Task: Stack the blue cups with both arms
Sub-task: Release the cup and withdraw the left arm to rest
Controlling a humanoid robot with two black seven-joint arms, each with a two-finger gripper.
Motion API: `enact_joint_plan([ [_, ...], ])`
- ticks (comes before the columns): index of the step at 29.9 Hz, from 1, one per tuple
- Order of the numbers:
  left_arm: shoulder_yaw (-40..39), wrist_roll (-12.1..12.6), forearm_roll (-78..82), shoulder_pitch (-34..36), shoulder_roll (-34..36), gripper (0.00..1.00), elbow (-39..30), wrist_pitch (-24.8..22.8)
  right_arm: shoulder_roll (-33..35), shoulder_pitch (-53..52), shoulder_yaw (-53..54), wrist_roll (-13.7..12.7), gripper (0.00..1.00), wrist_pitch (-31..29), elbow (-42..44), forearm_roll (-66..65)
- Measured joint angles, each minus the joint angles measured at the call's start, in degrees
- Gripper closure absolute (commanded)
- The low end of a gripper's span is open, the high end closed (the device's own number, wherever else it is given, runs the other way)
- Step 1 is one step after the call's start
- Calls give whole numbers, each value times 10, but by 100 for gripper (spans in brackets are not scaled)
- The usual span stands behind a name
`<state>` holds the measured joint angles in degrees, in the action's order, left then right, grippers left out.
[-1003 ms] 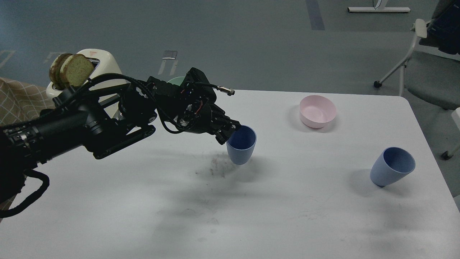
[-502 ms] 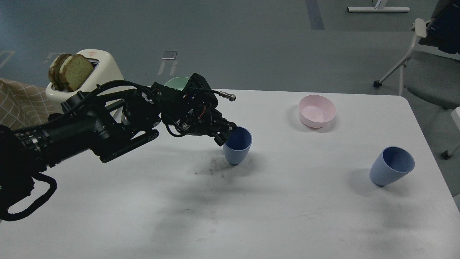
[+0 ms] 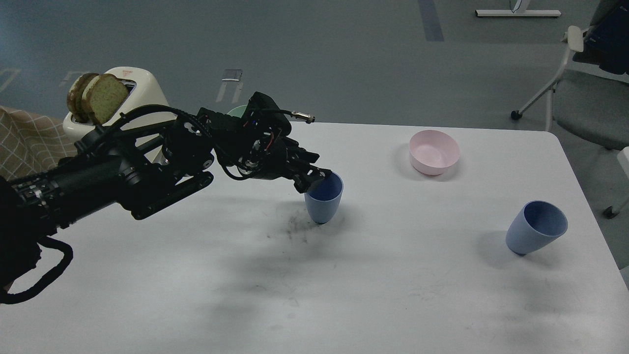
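Observation:
One blue cup (image 3: 323,202) stands upright on the white table (image 3: 393,295) near the middle, its base on the surface. My left gripper (image 3: 316,178) comes in from the left, and its fingers are open at the left side of that cup's rim. The second blue cup (image 3: 535,227) rests upright on its base at the right side of the table, apart from any gripper. My right arm and gripper are out of view.
A pale pink bowl (image 3: 435,152) sits at the back right. A pale green bowl (image 3: 237,110) is mostly hidden behind my left arm. A cream toaster (image 3: 142,96) holding bread slices stands at the back left. Dark smudges mark the table left of the released cup.
My left gripper has shifted the blue cup slightly left and opened. The cup still stands upright on the table. The right cup has not moved.

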<state>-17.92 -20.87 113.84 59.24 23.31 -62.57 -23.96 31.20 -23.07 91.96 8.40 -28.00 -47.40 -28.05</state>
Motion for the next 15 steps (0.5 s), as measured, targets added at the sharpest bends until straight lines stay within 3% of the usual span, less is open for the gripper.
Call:
enact_joint_plan([
  [7,-152,-4,-150,-43,13,3,5,30,50,42,-3,-2,0,0,-124,-35],
  [15,-355,-4,-389,-126,8,2,26,112,71,26,-4,-2,0,0,-200,-286],
])
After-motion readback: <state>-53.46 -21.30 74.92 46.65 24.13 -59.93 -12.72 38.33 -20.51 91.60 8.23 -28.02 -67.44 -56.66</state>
